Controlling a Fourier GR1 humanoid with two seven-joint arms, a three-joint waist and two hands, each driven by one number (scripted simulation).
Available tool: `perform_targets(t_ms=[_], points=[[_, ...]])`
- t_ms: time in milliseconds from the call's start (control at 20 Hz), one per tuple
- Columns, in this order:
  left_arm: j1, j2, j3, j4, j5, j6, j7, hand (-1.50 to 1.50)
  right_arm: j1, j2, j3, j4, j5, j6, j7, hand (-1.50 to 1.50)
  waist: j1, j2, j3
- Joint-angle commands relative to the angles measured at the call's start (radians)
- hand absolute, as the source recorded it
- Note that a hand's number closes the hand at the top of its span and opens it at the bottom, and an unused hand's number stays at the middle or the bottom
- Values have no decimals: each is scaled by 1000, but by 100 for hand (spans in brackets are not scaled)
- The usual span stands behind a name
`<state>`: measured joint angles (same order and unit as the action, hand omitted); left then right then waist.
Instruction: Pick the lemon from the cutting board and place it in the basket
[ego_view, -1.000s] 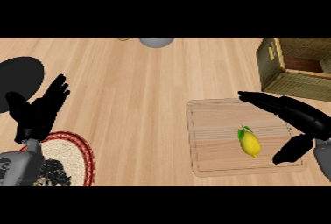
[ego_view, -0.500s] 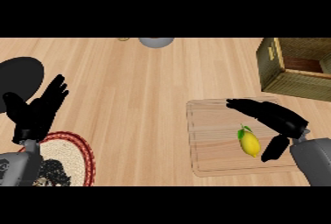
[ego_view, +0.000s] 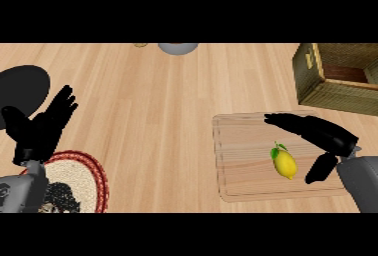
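Now the black right hand (ego_view: 319, 137) is spread open over the pale wooden cutting board (ego_view: 244, 175), fingers above and thumb beside the small yellow lemon with a green leaf (ego_view: 285, 163), not yet closed on it; I judge this is the reaching step, and next the hand must close around the fruit. The olive woven basket (ego_view: 332, 72) stands just beyond the board's far edge, with free counter between, while the open left hand (ego_view: 40, 127) rests near the left edge.

The basket (ego_view: 341, 75) runs off the right edge, so only part of it shows. A grey bowl (ego_view: 178, 48) is clipped at the top. The red-rimmed mat (ego_view: 81, 182) runs off the bottom, partly behind the left forearm.
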<state>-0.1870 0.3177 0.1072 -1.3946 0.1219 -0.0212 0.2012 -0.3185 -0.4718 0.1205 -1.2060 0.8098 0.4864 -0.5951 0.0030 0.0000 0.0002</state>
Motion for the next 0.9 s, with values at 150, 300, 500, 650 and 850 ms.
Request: perform_targets(t_ms=[150, 300, 500, 650, 850], points=[[-18, 11, 24, -30, -8, -21, 55, 0, 20, -3, 4, -20, -1, 57, -61, -150, -1, 0, 0], [1, -16, 19, 22, -33, -19, -9, 0, 32, -8, 13, 54, 18, -11, -148, -150, 0, 1, 0], [-34, -1, 58, 89, -17, -60, -36, 0, 48, 27, 47, 48, 97, -86, -90, -150, -2, 1, 0], [-46, -40, 38, 18, -45, -9, 33, 0, 52, 48, 26, -4, 110, -54, -36, -150, -2, 0, 0], [-23, -40, 40, -5, -52, -32, 28, 0, 68, 46, 12, 105, 162, -164, -125, -150, -1, 0, 0]])
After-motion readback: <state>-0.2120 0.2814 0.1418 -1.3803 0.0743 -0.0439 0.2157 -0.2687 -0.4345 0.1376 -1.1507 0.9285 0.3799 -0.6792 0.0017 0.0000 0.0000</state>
